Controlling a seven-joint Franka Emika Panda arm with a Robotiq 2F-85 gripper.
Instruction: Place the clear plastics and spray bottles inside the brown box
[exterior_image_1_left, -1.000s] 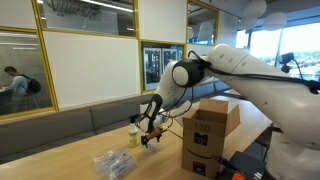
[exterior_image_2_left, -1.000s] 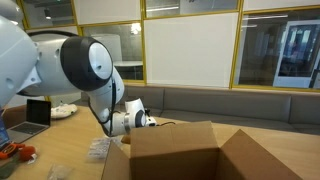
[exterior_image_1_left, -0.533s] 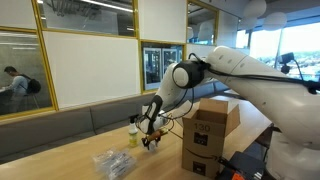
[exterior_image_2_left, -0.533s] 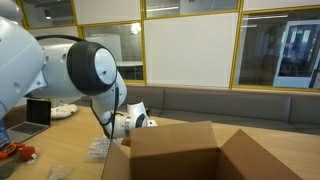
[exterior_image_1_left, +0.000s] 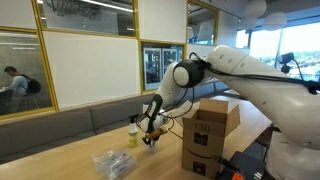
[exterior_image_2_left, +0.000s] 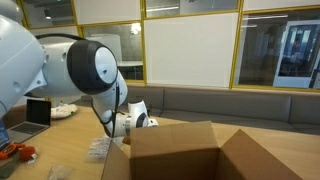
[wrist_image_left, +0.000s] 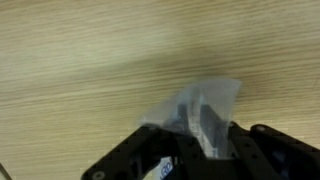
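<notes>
In the wrist view my gripper (wrist_image_left: 205, 138) is low over the wooden table, its dark fingers (wrist_image_left: 160, 150) closed in on a small whitish piece of clear plastic (wrist_image_left: 208, 105) that sticks up between them. In an exterior view the gripper (exterior_image_1_left: 150, 137) hangs just above the tabletop. The small spray bottle (exterior_image_1_left: 132, 133) with yellowish liquid stands right beside it. A wrinkly bundle of clear plastics (exterior_image_1_left: 115, 163) lies nearer the table's front. The brown box (exterior_image_1_left: 210, 128) stands open a little to the other side. The box (exterior_image_2_left: 185, 152) fills the foreground and hides the fingertips.
A long grey bench (exterior_image_1_left: 70, 125) runs behind the table under glass partitions. A laptop (exterior_image_2_left: 38, 112) and small items (exterior_image_2_left: 15, 152) lie at the table's far end. The robot's large white arm (exterior_image_1_left: 260, 75) arches over the box.
The jaws have closed in on the clear plastic piece. The arm has stayed nearly where it was, and the bottle, bundle and box have not moved.
</notes>
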